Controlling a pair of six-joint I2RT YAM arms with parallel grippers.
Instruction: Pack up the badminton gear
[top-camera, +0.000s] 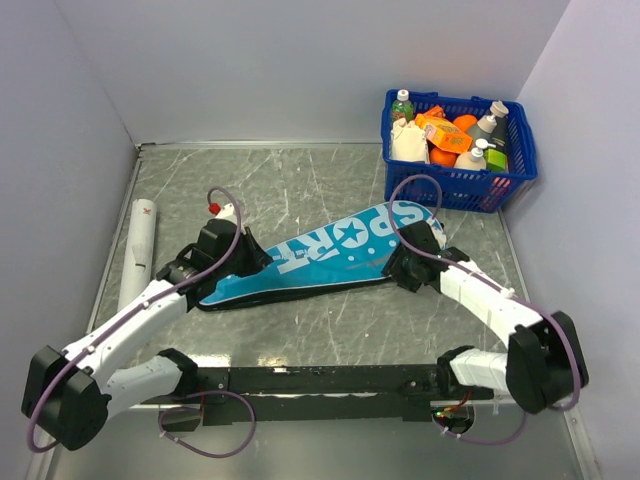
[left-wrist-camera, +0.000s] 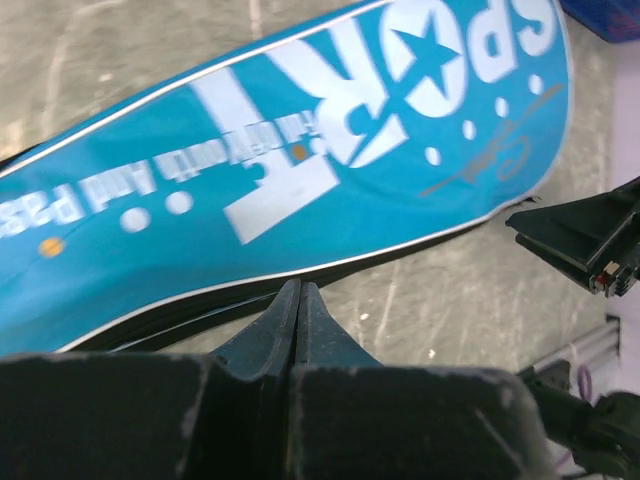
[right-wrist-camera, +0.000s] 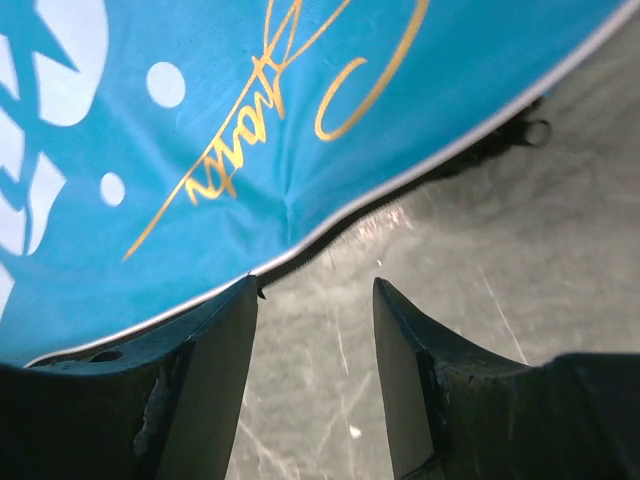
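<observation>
Left gripper (left-wrist-camera: 298, 292): centre left, arm stretched forward, fingers shut beside blue bag (top-camera: 330, 250) edge.
Right gripper (right-wrist-camera: 315, 288): centre right, elbow bent, fingers apart.

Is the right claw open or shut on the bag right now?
Open. On the right claw the jaws stand apart at the edge of the blue bag, with bare table between them; nothing is pinched.

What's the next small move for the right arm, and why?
Probably slide the right fingers along the bag toward what looks like a zipper pull on its dark edge, then close. They stand open around nothing, one tip at the bag's rim; the left fingers are shut near the bag's narrow end. The white tube lies outside the bag.
</observation>
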